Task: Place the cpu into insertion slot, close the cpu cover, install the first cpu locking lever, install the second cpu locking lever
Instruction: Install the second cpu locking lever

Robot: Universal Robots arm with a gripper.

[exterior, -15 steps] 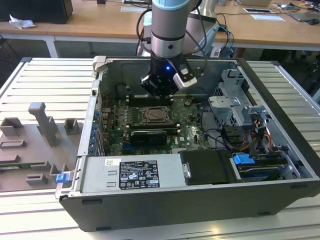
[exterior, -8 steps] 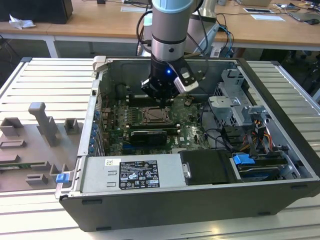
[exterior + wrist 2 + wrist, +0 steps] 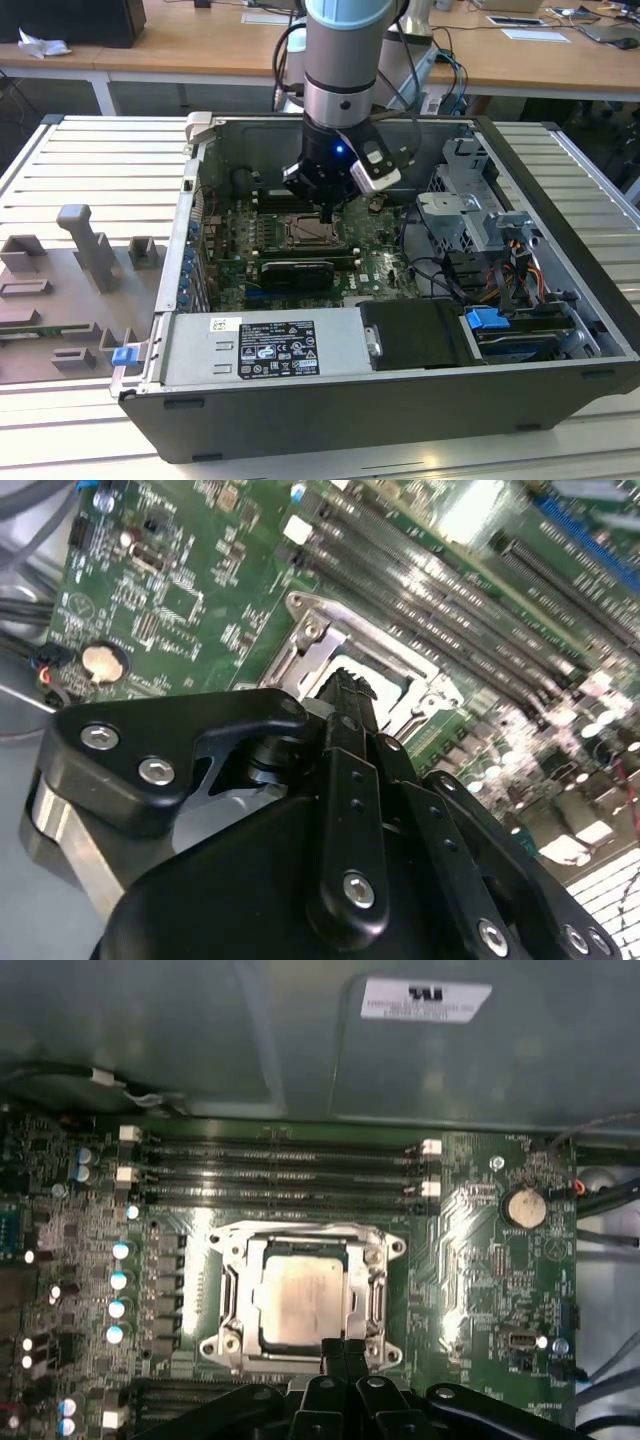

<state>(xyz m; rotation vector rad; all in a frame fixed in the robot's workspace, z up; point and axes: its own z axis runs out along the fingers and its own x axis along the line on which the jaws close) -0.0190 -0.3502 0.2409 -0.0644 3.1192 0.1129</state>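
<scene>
The gripper (image 3: 345,1350) hangs low over the slot (image 3: 226,1260), its fingers pressed together and holding nothing. Just past its tip, the chip (image 3: 300,1300) lies flat inside the slot with the cover (image 3: 300,1238) down around it. Further off run the long memory slots (image 3: 280,1170).

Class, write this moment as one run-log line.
cpu: seated in insertion slot | cpu cover: down | pincer: at socket edge, fingers together, empty
</scene>
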